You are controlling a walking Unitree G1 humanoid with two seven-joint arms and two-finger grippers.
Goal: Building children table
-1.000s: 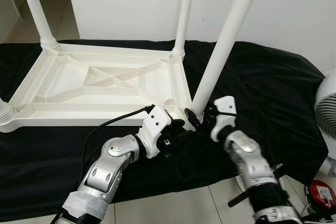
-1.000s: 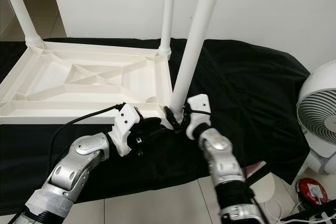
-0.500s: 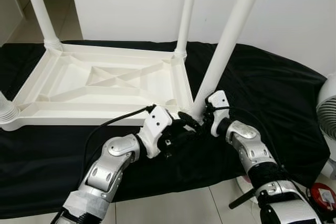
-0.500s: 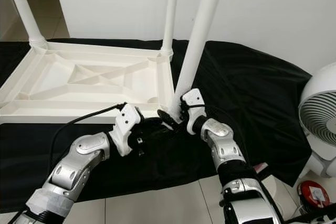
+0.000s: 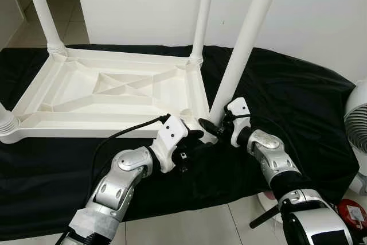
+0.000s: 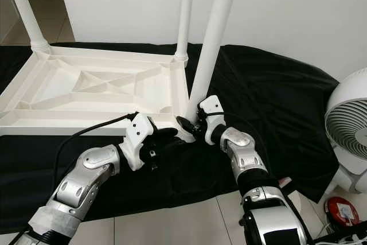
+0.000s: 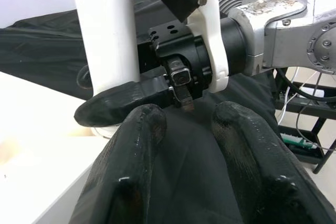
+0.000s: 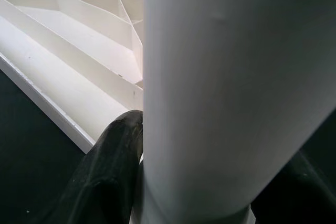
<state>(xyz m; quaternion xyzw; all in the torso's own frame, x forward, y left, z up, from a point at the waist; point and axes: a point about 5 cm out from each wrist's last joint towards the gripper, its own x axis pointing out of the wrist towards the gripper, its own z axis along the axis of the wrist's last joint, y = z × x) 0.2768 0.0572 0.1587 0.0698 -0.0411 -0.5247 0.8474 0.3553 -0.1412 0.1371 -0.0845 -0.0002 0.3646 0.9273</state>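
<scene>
Right end effector [image 5: 213, 128] is clamped around the foot of the long white plastic table leg [image 5: 246, 32], right at the near-right corner socket of the upturned white ribbed plastic tabletop [image 5: 109, 93]. The leg's long axis rises steeply to upper right of frame. Left end effector [image 5: 195, 137], fingers slightly parted and empty, sits just beside that corner. Black cloth [image 5: 298, 101] covers the work table; white fan [image 6: 350, 127] at right edge, white wall [image 5: 143, 4] behind.

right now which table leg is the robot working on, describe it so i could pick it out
An upside-down white table top lies on a black cloth, legs pointing up. Go to the corner nearest the robot, on its right. That leg leans instead of standing straight, and the right gripper clamps its base; the left gripper sits beside.
</scene>
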